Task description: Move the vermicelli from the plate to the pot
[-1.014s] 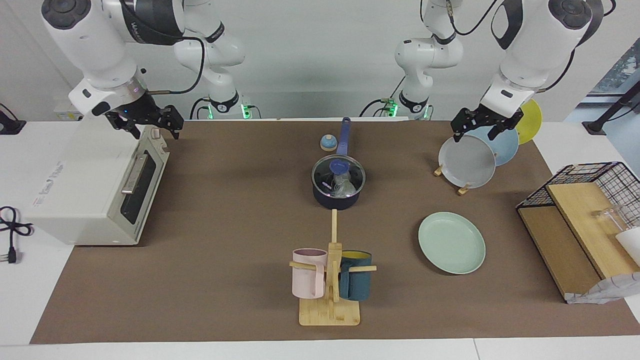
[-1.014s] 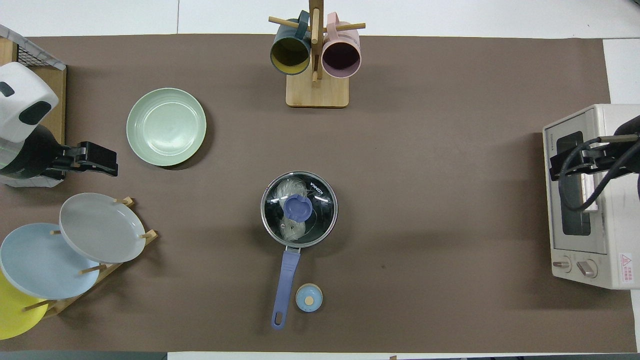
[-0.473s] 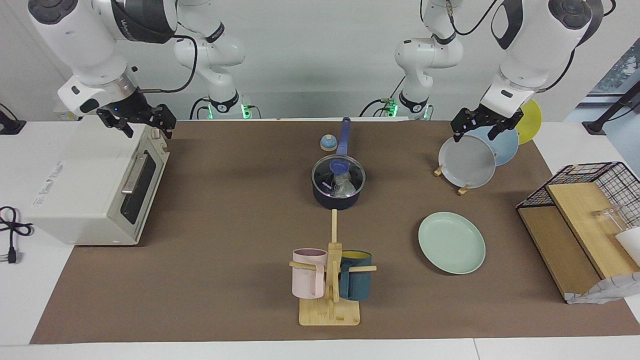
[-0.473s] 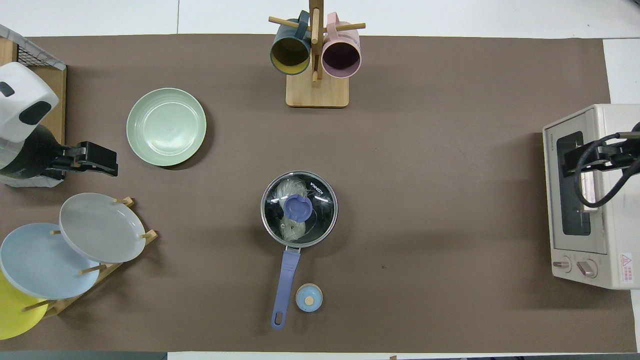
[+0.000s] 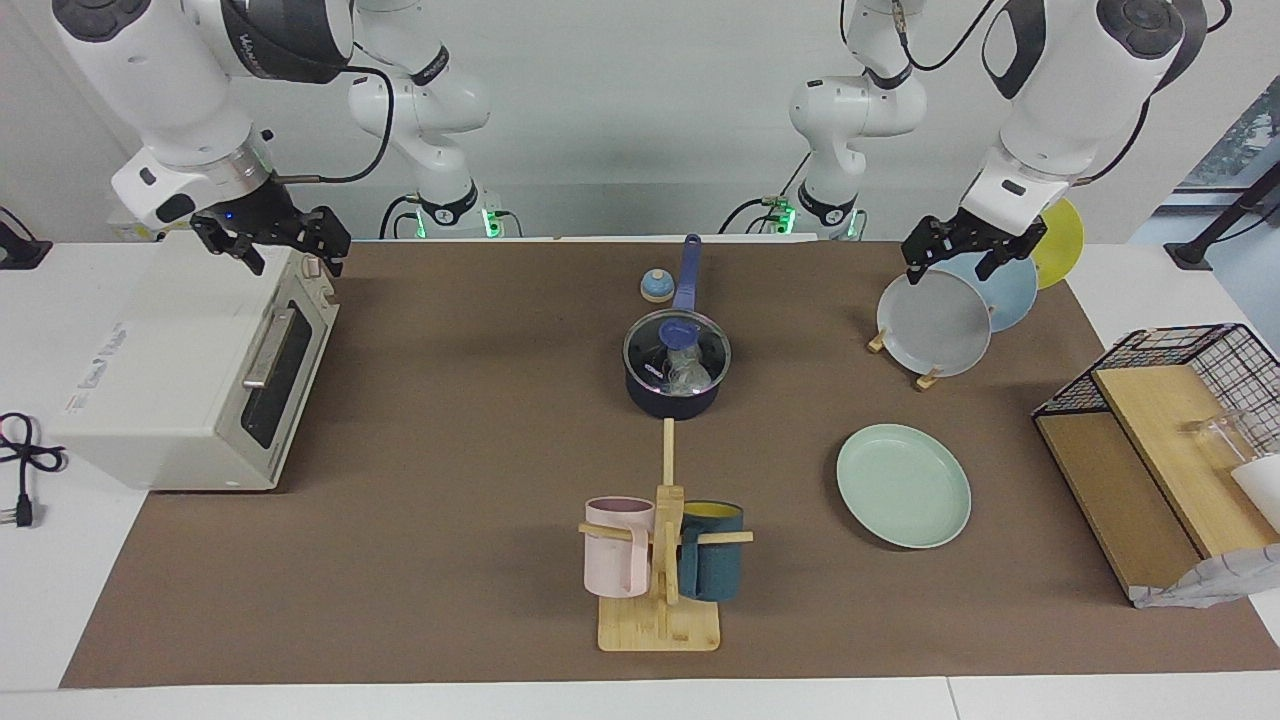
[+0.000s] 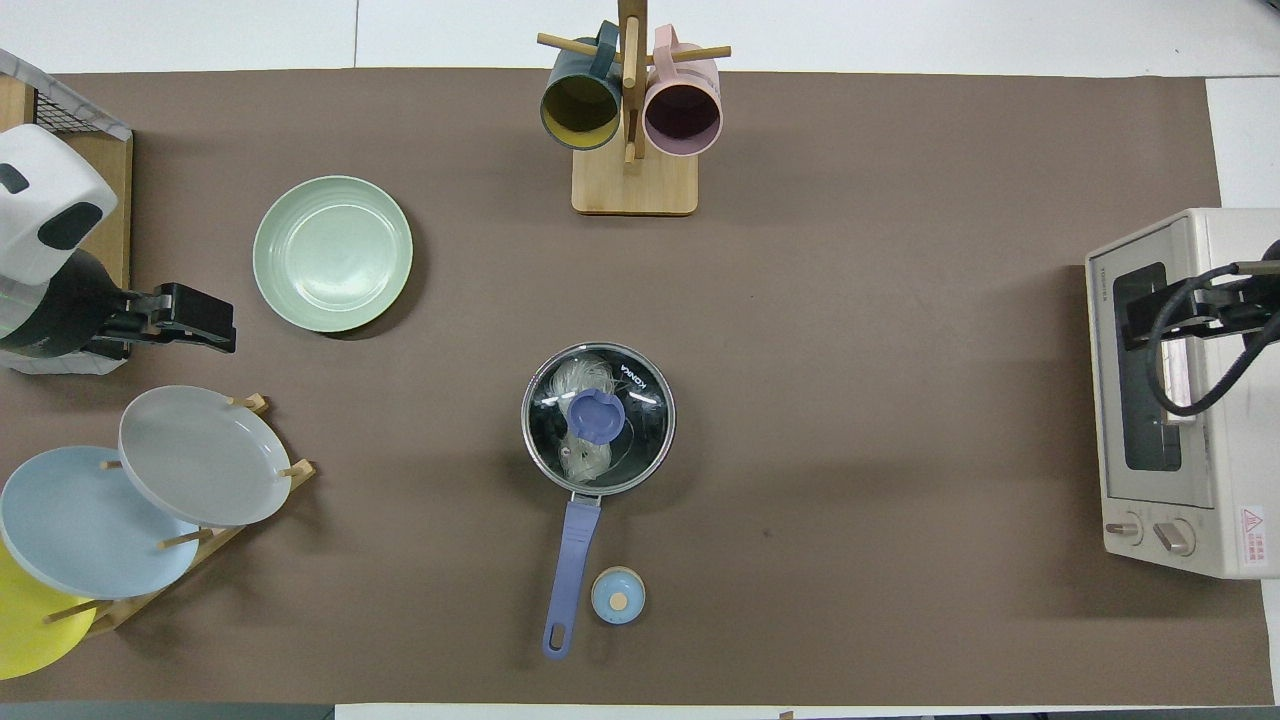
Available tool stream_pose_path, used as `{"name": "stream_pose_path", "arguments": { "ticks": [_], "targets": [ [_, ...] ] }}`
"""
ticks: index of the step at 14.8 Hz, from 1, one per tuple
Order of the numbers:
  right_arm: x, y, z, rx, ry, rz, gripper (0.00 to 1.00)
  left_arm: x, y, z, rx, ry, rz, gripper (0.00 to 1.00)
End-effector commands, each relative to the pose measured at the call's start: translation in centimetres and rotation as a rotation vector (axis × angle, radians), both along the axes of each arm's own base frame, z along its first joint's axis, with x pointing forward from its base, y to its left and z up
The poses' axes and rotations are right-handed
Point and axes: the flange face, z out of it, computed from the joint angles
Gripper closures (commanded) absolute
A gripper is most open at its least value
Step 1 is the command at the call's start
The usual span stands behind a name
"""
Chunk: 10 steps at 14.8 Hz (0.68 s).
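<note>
The dark navy pot (image 5: pixel 675 398) stands mid-table with a glass lid (image 5: pixel 677 350) on it, its blue handle (image 6: pixel 572 560) pointing toward the robots. White vermicelli (image 5: pixel 688 372) lies inside under the lid, and also shows in the overhead view (image 6: pixel 580 382). The mint-green plate (image 5: pixel 903 485) lies bare, farther from the robots and toward the left arm's end; it also shows in the overhead view (image 6: pixel 332 253). My left gripper (image 5: pixel 950 268) hangs open and empty over the plate rack. My right gripper (image 5: pixel 295 260) hangs open and empty over the toaster oven.
A white toaster oven (image 5: pixel 190 360) stands at the right arm's end. A rack with grey (image 5: pixel 935 325), light blue and yellow plates and a wire basket (image 5: pixel 1160 430) stand at the left arm's end. A mug stand (image 5: pixel 660 620) is farther out than the pot. A small blue round object (image 5: pixel 656 287) lies beside the handle.
My right gripper has risen a little and drawn back over the toaster oven toward the right arm's end. The left arm, pot and plate have not moved.
</note>
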Motion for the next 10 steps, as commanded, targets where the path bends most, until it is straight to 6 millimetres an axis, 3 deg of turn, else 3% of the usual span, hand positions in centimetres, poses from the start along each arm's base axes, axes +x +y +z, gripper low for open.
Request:
{"name": "stream_pose_path", "arguments": {
  "ticks": [1, 10],
  "targets": [
    [0.3, 0.7, 0.51, 0.027, -0.038, 0.032, 0.0, -0.55, 0.36, 0.32, -0.014, -0.004, 0.005, 0.0],
    [0.87, 0.66, 0.89, 0.072, -0.062, -0.002, 0.0, -0.55, 0.36, 0.32, -0.013, -0.004, 0.006, 0.0]
  ]
}}
